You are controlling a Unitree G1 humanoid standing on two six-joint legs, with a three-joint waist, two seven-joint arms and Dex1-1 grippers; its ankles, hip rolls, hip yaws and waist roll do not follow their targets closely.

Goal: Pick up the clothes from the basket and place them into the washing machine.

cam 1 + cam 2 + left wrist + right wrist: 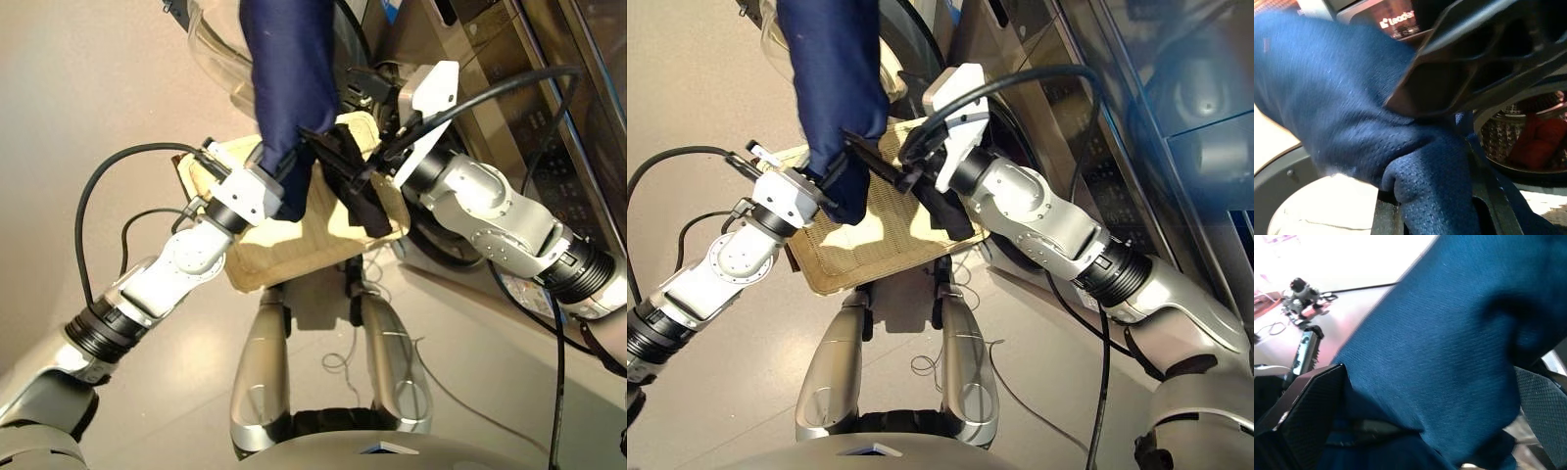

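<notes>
Rightward, the dark grey washing machine [1176, 147] fills the side of the head views, its glass-bowled door [211, 49] swung open behind the lifted garment. On its panel, white lettering is seen in the left wrist view [1397, 19]; it seems to begin "Leader", though it cannot be read with certainty. A blue sticker [391, 10] is glimpsed at the upper edge of the left eye view, its writing too small to make out.

Below the arms, the cream-white wicker basket [872, 250] is seen above the floor in front of the machine. The black garment [358, 186] is draped across the basket's right-hand part, beneath the right gripper.

The navy blue garment [289, 88] is held up above the basket as a long strip, reaching past the top of the picture. Its lower end is pinched by the left gripper [279, 181], whose fingers [1386, 220] are closed on the cloth. The right gripper [887, 166] is set against the same garment, the cloth lying between its two fingers [1308, 406], which stand apart; whether they press on it cannot be told.

Inside the drum, the coral-red garment [1537, 139] is seen through the left wrist view.
</notes>
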